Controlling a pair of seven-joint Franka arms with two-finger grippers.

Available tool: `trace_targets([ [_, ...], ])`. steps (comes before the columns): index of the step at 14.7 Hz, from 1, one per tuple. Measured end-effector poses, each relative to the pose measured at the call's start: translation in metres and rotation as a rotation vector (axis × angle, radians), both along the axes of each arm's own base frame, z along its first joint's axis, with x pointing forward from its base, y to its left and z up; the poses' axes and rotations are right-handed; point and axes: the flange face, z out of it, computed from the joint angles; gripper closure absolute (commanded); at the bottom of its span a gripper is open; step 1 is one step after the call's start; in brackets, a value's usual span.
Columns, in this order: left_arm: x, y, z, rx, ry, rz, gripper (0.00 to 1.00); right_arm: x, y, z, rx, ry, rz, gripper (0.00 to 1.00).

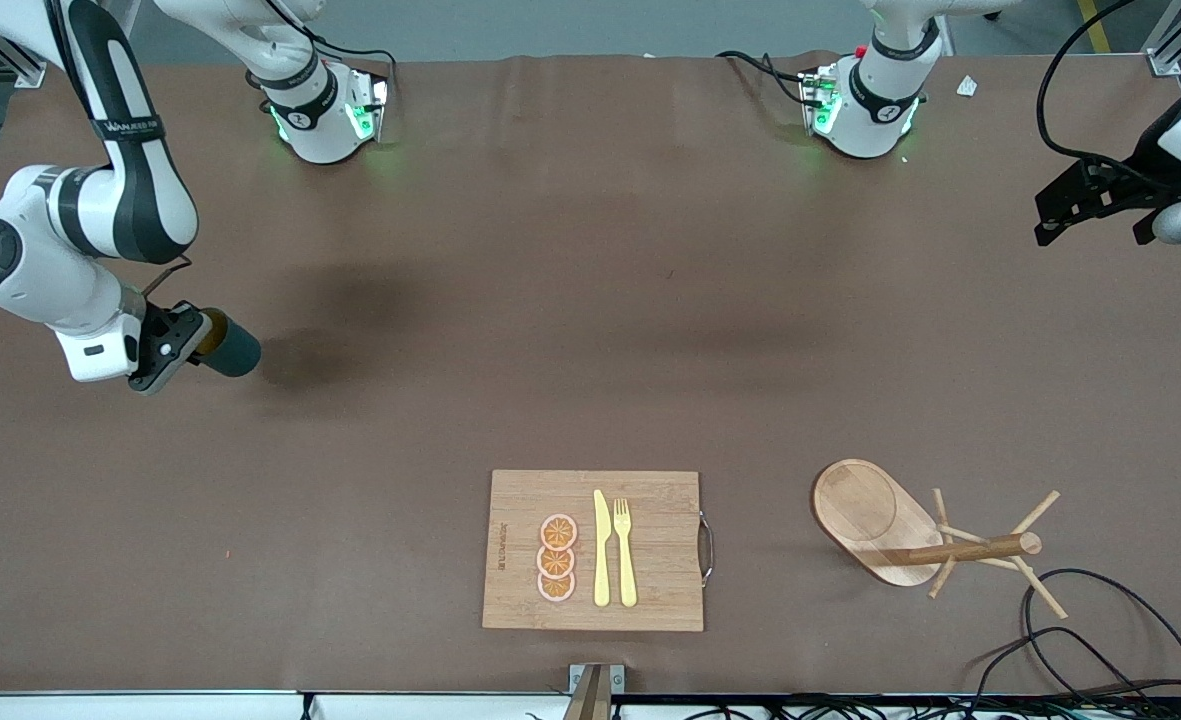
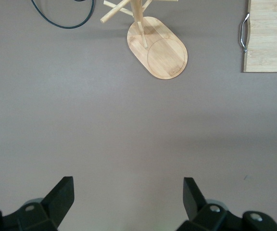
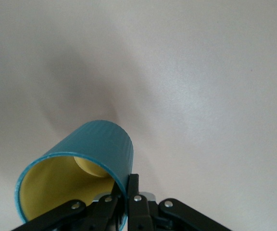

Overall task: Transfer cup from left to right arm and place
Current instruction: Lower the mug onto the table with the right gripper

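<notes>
- Brown table [image 1: 590, 330], wide bare stretch in the middle; cutting board [image 1: 595, 550] and wooden mug tree [image 1: 935, 535] sit near the front camera's edge.
- Right gripper [image 1: 182, 345] pinches the cup [image 1: 230, 345] by its rim, tilted, over the right arm's end.
- Left gripper [image 1: 1095, 205], fingers spread and holding nothing, hangs over the left arm's end.

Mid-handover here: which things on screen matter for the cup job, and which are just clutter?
In play:
- cup, tilted, pinched at its rim by the right claw above bare table at the right arm's end
- left claw, open, empty, waiting at the left arm's end

Lying about:
- cutting board with knife, fork, orange slices
- wooden mug tree
</notes>
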Motion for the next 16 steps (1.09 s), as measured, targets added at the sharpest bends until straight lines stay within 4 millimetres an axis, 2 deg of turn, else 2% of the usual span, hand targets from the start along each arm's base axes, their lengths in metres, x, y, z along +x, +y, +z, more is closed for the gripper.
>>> trace_targets([
  [6, 0.001, 0.002, 0.001, -0.001, -0.011, 0.004, 0.00, 0.001, -0.001, -0.034, -0.034, 0.040, 0.186, 1.00],
  [15, 0.003, 0.005, 0.000, -0.002, -0.017, 0.008, 0.00, -0.002, 0.002, -0.065, -0.031, 0.046, 0.225, 1.00],
  [16, 0.003, 0.005, 0.000, -0.002, -0.017, 0.009, 0.00, -0.002, 0.002, -0.069, -0.031, 0.046, 0.225, 0.96],
])
